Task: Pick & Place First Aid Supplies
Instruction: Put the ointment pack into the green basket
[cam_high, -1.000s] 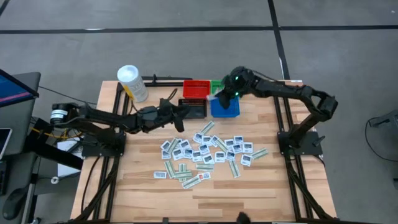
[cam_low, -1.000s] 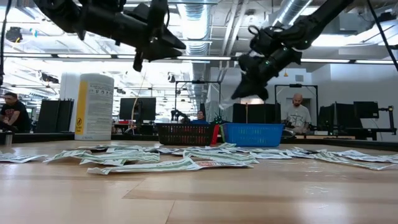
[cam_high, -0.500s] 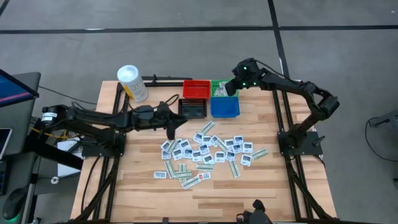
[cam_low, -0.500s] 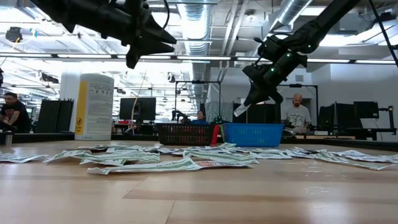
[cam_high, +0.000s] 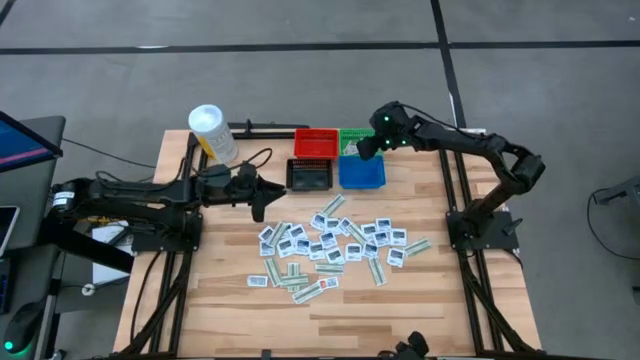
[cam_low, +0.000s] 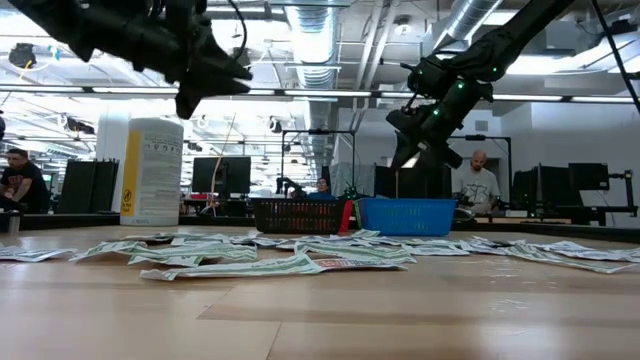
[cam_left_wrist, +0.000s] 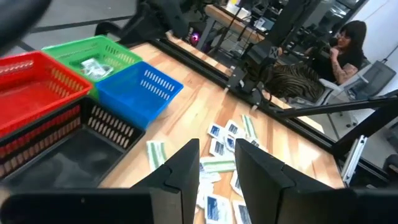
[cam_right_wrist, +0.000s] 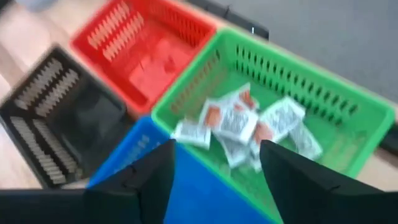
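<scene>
The left gripper (cam_high: 258, 196), fingers narrowly parted and empty, hovers at nine o'clock of the scattered small flat white and green-white first aid packets (cam_high: 335, 243) on the wooden table (cam_high: 430, 300). At one o'clock, the right gripper (cam_high: 366, 147) gapes wide over the green plastic mesh bin (cam_right_wrist: 348, 118), which holds packets.

My right gripper (cam_high: 366, 147) hangs over the bins (cam_high: 335, 160); the packets (cam_high: 335, 243) lie scattered nearer me.
</scene>
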